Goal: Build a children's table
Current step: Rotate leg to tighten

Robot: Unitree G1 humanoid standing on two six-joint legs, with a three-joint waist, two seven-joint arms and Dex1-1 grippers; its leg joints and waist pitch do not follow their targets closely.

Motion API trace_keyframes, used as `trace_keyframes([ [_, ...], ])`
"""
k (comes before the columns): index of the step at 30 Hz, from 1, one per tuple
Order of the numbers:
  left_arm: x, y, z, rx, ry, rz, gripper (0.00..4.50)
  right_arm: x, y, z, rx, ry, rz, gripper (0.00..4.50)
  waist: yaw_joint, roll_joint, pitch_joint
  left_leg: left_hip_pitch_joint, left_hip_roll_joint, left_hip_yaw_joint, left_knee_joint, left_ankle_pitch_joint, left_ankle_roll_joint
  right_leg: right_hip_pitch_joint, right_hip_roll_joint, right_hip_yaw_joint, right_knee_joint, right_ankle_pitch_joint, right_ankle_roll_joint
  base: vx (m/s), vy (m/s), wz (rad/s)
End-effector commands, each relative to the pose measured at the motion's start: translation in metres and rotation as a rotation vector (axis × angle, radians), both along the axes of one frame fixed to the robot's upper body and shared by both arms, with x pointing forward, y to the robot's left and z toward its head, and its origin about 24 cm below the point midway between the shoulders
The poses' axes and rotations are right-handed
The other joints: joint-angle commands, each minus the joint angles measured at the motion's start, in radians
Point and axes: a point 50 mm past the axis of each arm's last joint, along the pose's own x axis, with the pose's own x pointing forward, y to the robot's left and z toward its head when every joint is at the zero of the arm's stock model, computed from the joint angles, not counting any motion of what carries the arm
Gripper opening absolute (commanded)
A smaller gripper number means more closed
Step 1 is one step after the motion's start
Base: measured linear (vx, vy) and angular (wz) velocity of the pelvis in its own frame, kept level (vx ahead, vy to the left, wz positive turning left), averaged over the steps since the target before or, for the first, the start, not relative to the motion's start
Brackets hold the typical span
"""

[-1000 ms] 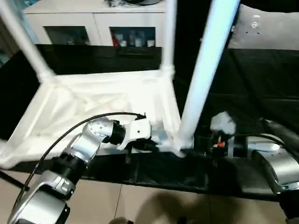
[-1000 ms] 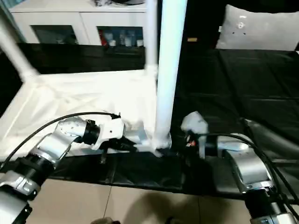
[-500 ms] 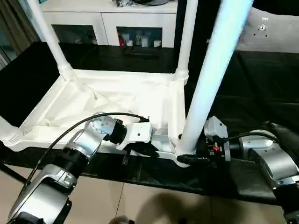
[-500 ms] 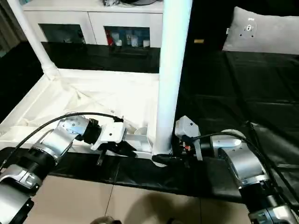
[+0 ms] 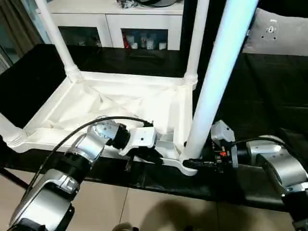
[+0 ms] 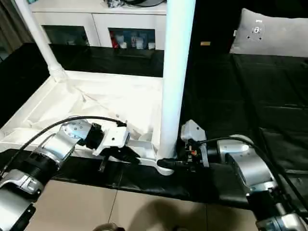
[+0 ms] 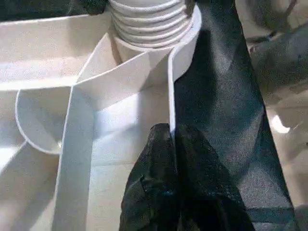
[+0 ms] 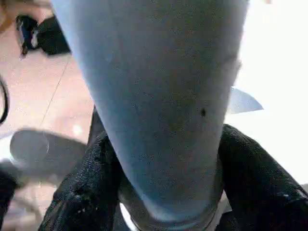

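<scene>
Plastic, hollow-looking and probably light, the children's table (image 5: 120, 103) lies upside down on the black tabletop (image 5: 269, 96), legs pointing up. Its ribbed underside looks stiff, yet the thin walls could flex under a hard squeeze. The left claw (image 7: 173, 139) is pinched together on the near rim wall, a sound place to steady it. The right claw (image 8: 163, 192) has its two fingers around the base of the near right leg (image 5: 216, 77), beside the corner socket; the smooth tapered round likely slips, so holding low near the threads seems best.
</scene>
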Motion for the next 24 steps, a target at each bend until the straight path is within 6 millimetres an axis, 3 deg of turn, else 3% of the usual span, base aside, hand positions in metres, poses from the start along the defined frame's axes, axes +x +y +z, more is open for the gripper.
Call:
trace_keyframes([
  [1, 0.001, -0.011, 0.006, -0.052, -0.011, 0.057, 0.0, -0.006, 0.017, -0.018, 0.007, 0.085, -0.05, 2.6, -0.006, -0.02, -0.07, -0.003, 0.055, -0.01, -0.076, -0.137, 0.084, 0.062, -0.068, 0.056, -0.068, -0.366, -0.168, 0.0, 0.0, 0.0],
  [4, 0.002, -0.02, 0.008, -0.094, 0.0, 0.151, 0.0, 0.0, 0.025, -0.026, 0.008, 0.095, -0.208, 2.59, -0.029, -0.022, -0.051, 0.012, 0.039, -0.012, -0.079, -0.268, 0.035, 0.056, -0.065, 0.04, -0.104, -0.626, -0.08, 0.0, 0.0, 0.0],
  [5, 0.003, -0.026, 0.009, -0.117, 0.0, 0.196, 0.0, 0.004, 0.03, -0.028, 0.032, 0.112, -0.295, 2.59, -0.04, -0.02, -0.049, 0.024, 0.033, -0.014, -0.075, -0.308, 0.017, 0.048, -0.064, 0.03, -0.119, -0.697, -0.045, 0.0, 0.0, 0.0],
  [6, 0.003, -0.027, 0.01, -0.123, -0.001, 0.206, 0.0, 0.005, 0.031, -0.028, 0.04, 0.116, -0.315, 2.59, -0.049, -0.02, -0.049, 0.026, 0.031, -0.015, -0.073, -0.318, 0.013, 0.047, -0.063, 0.025, -0.126, -0.711, -0.034, 0.0, 0.0, 0.0],
  [7, 0.005, -0.033, 0.012, -0.144, -0.005, 0.257, 0.0, 0.011, 0.036, -0.028, 0.07, 0.126, -0.397, 2.59, -0.062, -0.018, -0.052, 0.023, 0.03, -0.021, -0.073, -0.328, 0.01, 0.054, -0.064, 0.017, -0.13, -0.71, -0.016, 0.0, 0.0, 0.0],
  [10, 0.01, -0.047, 0.018, -0.176, -0.026, 0.376, 0.0, 0.023, 0.043, -0.029, 0.091, 0.137, -0.575, 2.59, -0.101, -0.008, -0.051, 0.011, 0.043, -0.036, -0.087, -0.391, 0.017, 0.066, -0.058, 0.001, -0.133, -0.628, -0.017, 0.0, 0.0, 0.0],
  [11, 0.013, -0.053, 0.021, -0.192, -0.04, 0.436, 0.0, 0.029, 0.045, -0.03, 0.088, 0.141, -0.656, 2.59, -0.115, 0.005, -0.049, 0.025, 0.048, -0.042, -0.089, -0.451, 0.015, 0.064, -0.059, -0.009, -0.139, -0.612, -0.024, 0.0, 0.0, 0.0],
  [12, 0.015, -0.058, 0.023, -0.205, -0.049, 0.477, 0.0, 0.035, 0.046, -0.031, 0.081, 0.135, -0.717, 2.59, -0.128, 0.002, -0.046, 0.023, 0.05, -0.044, -0.091, -0.48, 0.013, 0.068, -0.056, -0.016, -0.141, -0.603, -0.023, -0.023, 0.053, -0.02],
  [13, 0.017, -0.063, 0.026, -0.218, -0.062, 0.517, 0.0, 0.04, 0.046, -0.032, 0.074, 0.129, -0.785, 2.59, -0.144, 0.01, -0.045, 0.024, 0.059, -0.053, -0.098, -0.535, 0.008, 0.077, -0.059, -0.025, -0.137, -0.567, -0.024, -0.023, 0.053, -0.02],
  [14, 0.017, -0.063, 0.026, -0.218, -0.062, 0.517, 0.0, 0.04, 0.046, -0.032, 0.074, 0.129, -0.785, 2.59, -0.154, 0.011, -0.045, 0.019, 0.064, -0.06, -0.106, -0.574, 0.004, 0.084, -0.06, -0.022, -0.128, -0.541, -0.021, 0.0, 0.0, 0.0],
  [15, 0.019, -0.069, 0.029, -0.234, -0.084, 0.558, 0.0, 0.046, 0.047, -0.032, 0.069, 0.122, -0.849, 2.59, -0.159, 0.01, -0.045, 0.022, 0.062, -0.058, -0.106, -0.583, 0.005, 0.084, -0.062, -0.019, -0.129, -0.534, -0.021, 0.0, 0.0, 0.0],
  [17, 0.019, -0.076, 0.033, -0.243, -0.117, 0.595, 0.0, 0.053, 0.052, -0.03, 0.069, 0.116, -0.906, 2.59, -0.181, 0.001, -0.046, 0.025, 0.037, -0.049, -0.086, -0.53, 0.007, 0.072, -0.074, -0.024, -0.148, -0.602, -0.03, 0.0, 0.0, 0.0],
  [19, 0.018, -0.08, 0.036, -0.247, -0.146, 0.601, 0.0, 0.057, 0.057, -0.026, 0.073, 0.079, -0.902, 2.59, -0.184, -0.001, -0.051, 0.014, 0.028, -0.044, -0.076, -0.448, 0.027, 0.075, -0.082, -0.023, -0.152, -0.619, -0.025, 0.0, 0.0, 0.0],
  [21, 0.018, -0.078, 0.035, -0.236, -0.164, 0.598, 0.0, 0.057, 0.059, -0.025, 0.084, 0.073, -0.887, 3.14, -0.18, -0.001, -0.058, 0.001, 0.03, -0.043, -0.078, -0.372, 0.047, 0.08, -0.083, -0.015, -0.143, -0.554, -0.045, 0.0, 0.0, 0.0],
  [22, 0.018, -0.077, 0.035, -0.229, -0.171, 0.602, 0.0, 0.058, 0.059, -0.025, 0.084, 0.073, -0.888, 3.27, -0.175, -0.001, -0.064, -0.009, 0.036, -0.044, -0.08, -0.311, 0.061, 0.084, -0.082, -0.006, -0.128, -0.467, -0.075, 0.0, 0.0, 0.0],
  [24, 0.02, -0.07, 0.033, -0.212, -0.187, 0.614, 0.0, 0.057, 0.056, -0.024, 0.097, 0.062, -0.893, 3.4, -0.166, -0.004, -0.068, -0.016, 0.038, -0.038, -0.076, -0.233, 0.086, 0.081, -0.08, 0.004, -0.11, -0.364, -0.123, 0.026, -0.014, 0.03],
])
